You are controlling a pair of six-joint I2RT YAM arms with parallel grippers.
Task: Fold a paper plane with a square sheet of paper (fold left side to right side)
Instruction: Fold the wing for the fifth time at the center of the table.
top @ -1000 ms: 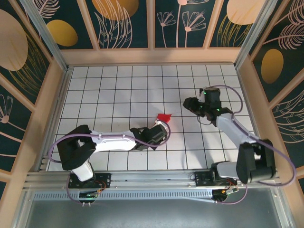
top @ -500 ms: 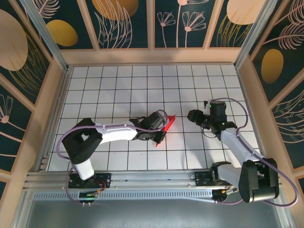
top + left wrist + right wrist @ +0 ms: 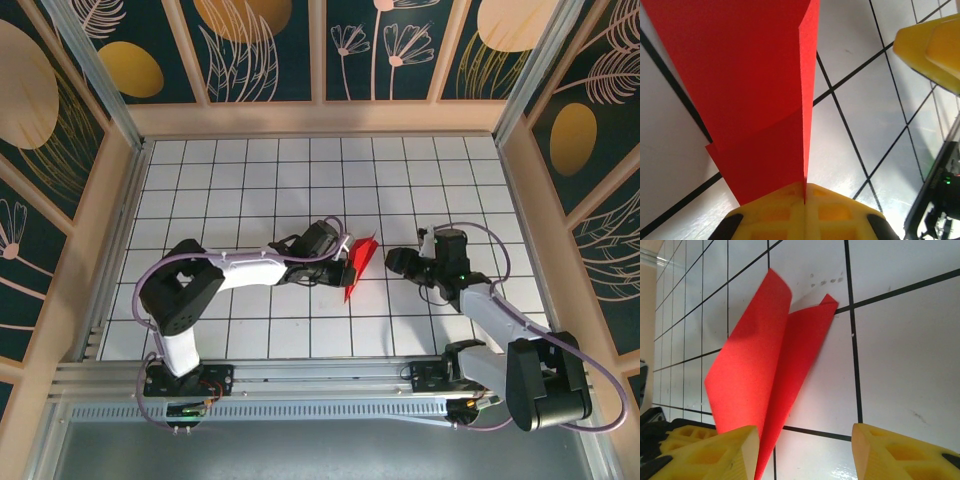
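1. Two grippers meet near mid-table, a bit right of centre in top view. Red paper [image 3: 360, 262] sits between them.
2. L gripper [image 3: 338, 260]: jaws fully closed, pinching the paper at one end. In L wrist view the yellow pads [image 3: 775, 212] are pressed together w/ the paper edge caught in the seam.
3. R gripper [image 3: 396, 262]: jaws parted approx. halfway, nothing clamped. It sits just right of the paper, facing it.
4. R wrist view: both yellow fingertips [image 3: 890, 450] are at the bottom of frame w/ a gap between them. The paper's near end runs down next to the left one; can't tell if it touches.
5. Paper: already folded, a narrow wedge w/ a long crease. It is no longer a flat square.
6. R wrist view shows two flaps splayed in a V. The taller flap curls up and the other lies lower, w/ its far corner at or near the tile surface and a shadow under it.
7. L wrist view: paper stretches away from the pads as a broad red band. One sharp straight edge runs up the middle, and a second layer shows lower down.
8. Top view: paper stands tilted, w/ the wider end up by the L gripper and the pointed end toward the near edge.
9. L arm reaches in from the left, lying low across the white grid table [image 3: 250, 180]. R arm bends in from the right.
10. One R finger [image 3: 932, 50] shows at the upper right of L wrist view, apart from the paper.
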